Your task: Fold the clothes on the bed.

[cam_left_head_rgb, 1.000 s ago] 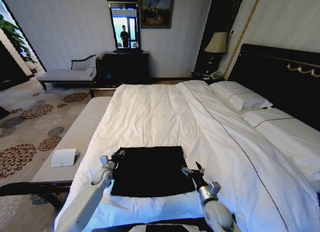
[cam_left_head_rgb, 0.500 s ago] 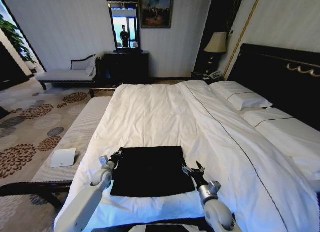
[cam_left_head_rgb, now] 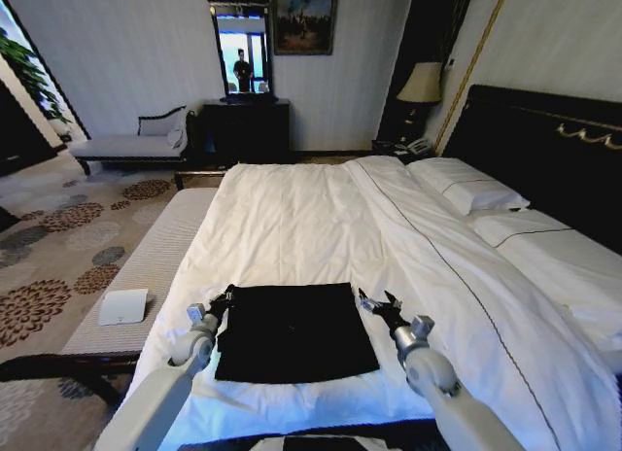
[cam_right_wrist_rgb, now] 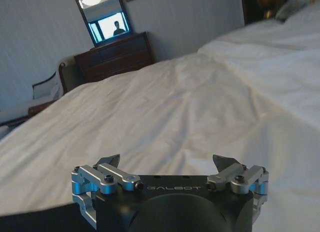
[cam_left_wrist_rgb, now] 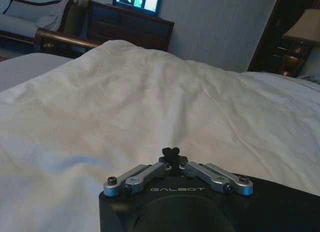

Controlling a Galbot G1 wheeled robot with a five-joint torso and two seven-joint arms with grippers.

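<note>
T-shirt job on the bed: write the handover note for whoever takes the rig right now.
Left claw: shut, at the far left corner of the black T-shirt; whether it pinches fabric cannot be told.
Right claw: open, just off the shirt's far right corner, over the white duvet.
The shirt lies flat as a neat dark rectangle near the foot of the bed, no lettering showing, so it looks partly folded.
Left: any remaining fold, then release.

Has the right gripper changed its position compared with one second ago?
Yes. The right gripper moved up along the T-shirt's right edge, toward its far corner and the pillows.
</note>
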